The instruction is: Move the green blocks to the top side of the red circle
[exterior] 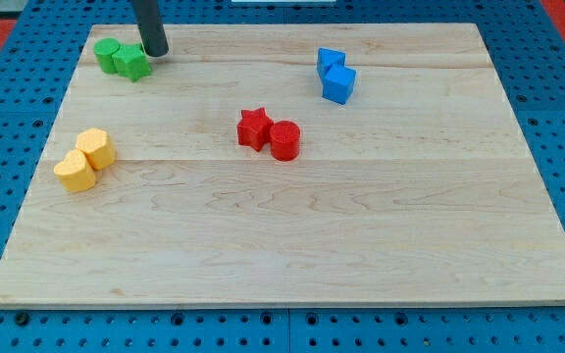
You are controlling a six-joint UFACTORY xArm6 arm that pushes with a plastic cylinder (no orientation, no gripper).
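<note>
Two green blocks sit touching at the view's top left: a rounded green block [107, 53] and a green star-like block [131, 63] to its right. The red circle [285, 140] stands near the board's middle, with a red star [254, 127] touching its left side. My tip [155, 54] rests on the board just right of the green star-like block, very close to it or touching it. The rod rises out of the view's top.
Two blue blocks [335, 76] sit together at the view's upper right. Two yellow blocks [85, 159] sit together at the view's left. The wooden board [292, 245] lies on a blue pegboard surface.
</note>
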